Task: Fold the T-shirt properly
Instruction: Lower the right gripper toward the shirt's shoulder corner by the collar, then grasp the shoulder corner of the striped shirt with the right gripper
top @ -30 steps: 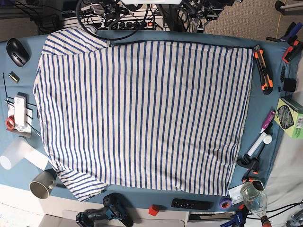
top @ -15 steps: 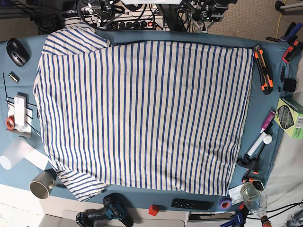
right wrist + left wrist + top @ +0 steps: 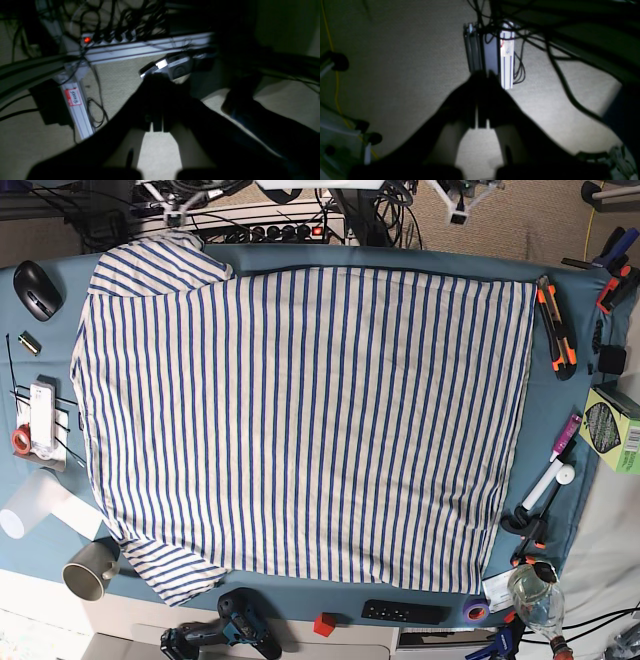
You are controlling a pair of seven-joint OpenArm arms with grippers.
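Note:
The T-shirt, white with thin blue stripes, lies spread flat on the blue table, covering most of it; its sleeves are at the left, at the far and near edges. Neither gripper is over it. In the left wrist view my left gripper is a dark silhouette with fingers pressed together, nothing between them, above carpet. In the right wrist view my right gripper looks the same: shut and empty over the floor behind the table. The base view shows only white and dark arm and gripper parts and black cables at the top edge.
Around the shirt: a mouse, tape roll and mug at left; a drill, red block and remote at the front; box cutters, markers, a green box and a bottle at right.
Both arms have drawn back past the table's far edge, almost out of the base view. The T-shirt has not moved.

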